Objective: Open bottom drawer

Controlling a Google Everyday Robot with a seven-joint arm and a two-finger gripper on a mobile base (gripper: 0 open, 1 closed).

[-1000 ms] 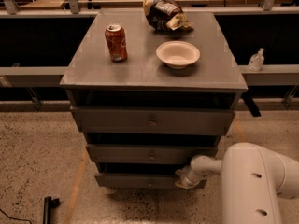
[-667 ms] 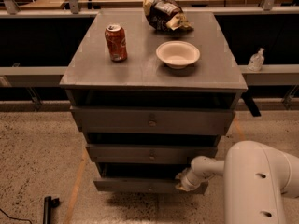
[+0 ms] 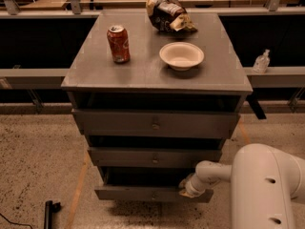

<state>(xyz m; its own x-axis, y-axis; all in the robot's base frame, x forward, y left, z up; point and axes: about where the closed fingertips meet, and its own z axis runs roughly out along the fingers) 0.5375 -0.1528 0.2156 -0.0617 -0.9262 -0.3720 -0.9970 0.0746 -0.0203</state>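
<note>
Speckled stone floor and dark rails frame the single camera view, with a dull grey wooden counter (image 3: 143,73) of three stacked drawers in the middle. The robot's white pincer (image 3: 187,191) sits low at the right end of the bottom drawer (image 3: 138,193), a thin grey wooden front with a flat face. It is pressed against or hooked onto that front. Whether it is wide or narrow I cannot tell, as it merges with the drawer edge. The bulky white arm (image 3: 267,190) fills the corner to its right.

The bottom drawer lies directly left of the pincer and seems to stand a little forward of the mid-sized grey drawer front (image 3: 155,157) above it. Its centre knob, further left, is too dim to make out. Far above sit a red soda can (image 3: 118,43), a white shallow bowl (image 3: 181,55) and a crumpled snack bag (image 3: 167,12).

By my judgement the drawer is stiff, light and sturdy, and should slide straight out. The small knob or the top lip of the front offers the surest hold. Pulling from the right end may skew it in its runners.
</note>
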